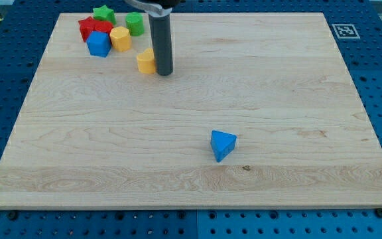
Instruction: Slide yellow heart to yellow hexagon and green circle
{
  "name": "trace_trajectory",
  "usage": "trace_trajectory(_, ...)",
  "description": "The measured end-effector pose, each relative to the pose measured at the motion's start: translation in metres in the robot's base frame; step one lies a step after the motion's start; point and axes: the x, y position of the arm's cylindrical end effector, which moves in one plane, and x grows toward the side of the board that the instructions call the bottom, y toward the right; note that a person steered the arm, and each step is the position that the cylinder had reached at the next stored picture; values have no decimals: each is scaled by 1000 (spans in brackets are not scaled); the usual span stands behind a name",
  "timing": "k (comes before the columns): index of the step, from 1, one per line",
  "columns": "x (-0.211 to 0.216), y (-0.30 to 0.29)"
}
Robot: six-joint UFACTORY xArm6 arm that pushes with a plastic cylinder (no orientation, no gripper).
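Observation:
The yellow heart (146, 61) lies near the view's top left, partly hidden by my rod. My tip (164, 72) rests on the board touching the heart's right side. The yellow hexagon (120, 38) lies up and to the left of the heart, a short gap away. The green circle (134, 24) sits just above and right of the hexagon, to the left of my rod.
A cluster at the view's top left holds a blue cube-like block (99, 44), red blocks (91, 28) and a green star (103, 13). A blue triangle (221, 145) lies alone at the lower middle. The wooden board (277, 99) ends on a blue pegboard table.

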Motion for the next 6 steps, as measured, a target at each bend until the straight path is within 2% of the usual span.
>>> trace_trajectory(1, 27, -1)
trace_trajectory(2, 18, -22)
trace_trajectory(3, -28, -25)
trace_trajectory(6, -66, -32)
